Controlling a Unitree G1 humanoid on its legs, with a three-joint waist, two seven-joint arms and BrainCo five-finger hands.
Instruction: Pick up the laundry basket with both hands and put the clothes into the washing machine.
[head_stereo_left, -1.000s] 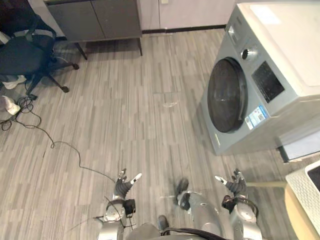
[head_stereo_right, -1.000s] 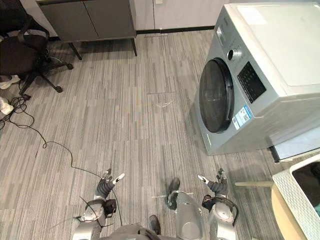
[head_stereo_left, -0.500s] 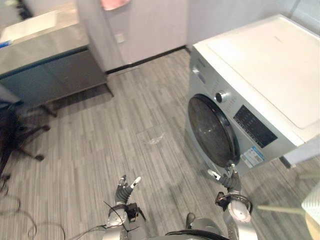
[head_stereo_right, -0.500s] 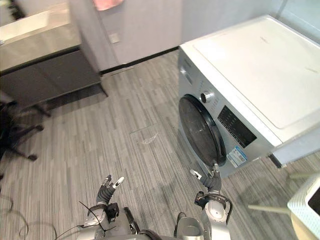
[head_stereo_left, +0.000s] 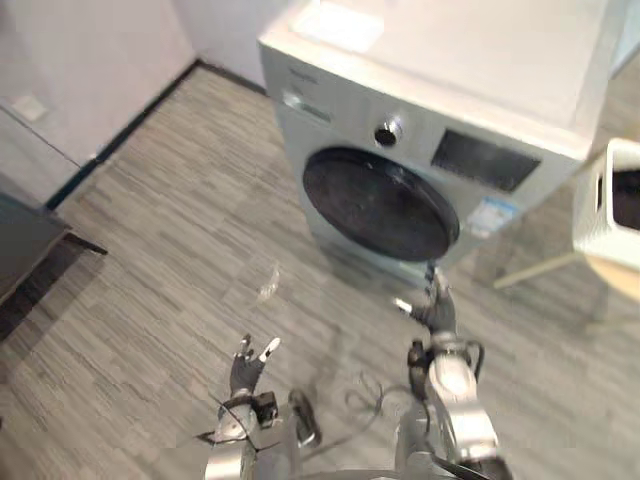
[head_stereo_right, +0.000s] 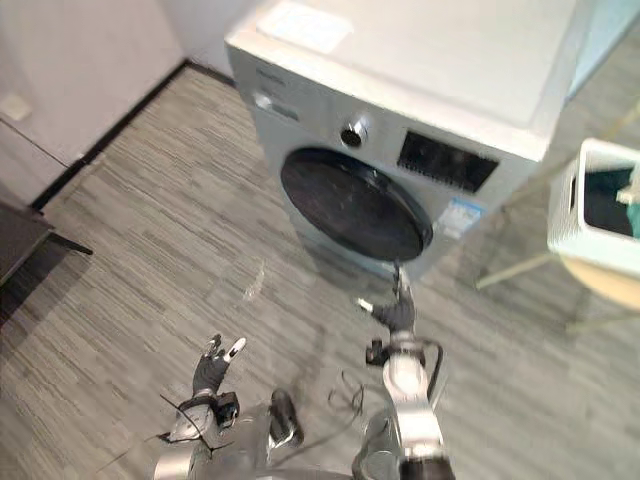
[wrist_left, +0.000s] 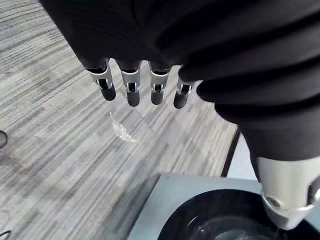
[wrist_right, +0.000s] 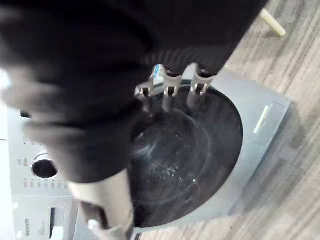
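The washing machine (head_stereo_left: 430, 90) fills the upper centre of the frame, with its round dark door (head_stereo_left: 380, 205) closed. At the right edge the white laundry basket (head_stereo_right: 566, 205) sits on a pale round stand (head_stereo_right: 600, 285), dark clothes (head_stereo_right: 605, 195) inside it. The left hand (head_stereo_left: 243, 368), lower left, and the right hand (head_stereo_left: 437, 310), just below the door, are both spread and empty.

From here I see a grey plank floor (head_stereo_left: 150, 250) running up to a white wall (head_stereo_left: 90, 50). A black skirting strip (head_stereo_left: 130, 135) runs along the wall's foot, and there is a small pale plate (head_stereo_left: 35, 107) on the wall, probably a socket. A dark cabinet (head_stereo_left: 20, 248) sits at the left edge on a thin leg. A small clear scrap (head_stereo_left: 268, 285) lies on the floor near the middle. At the right edge a pale round table (head_stereo_left: 612, 272) stands on a light, slanted leg (head_stereo_left: 535, 270).
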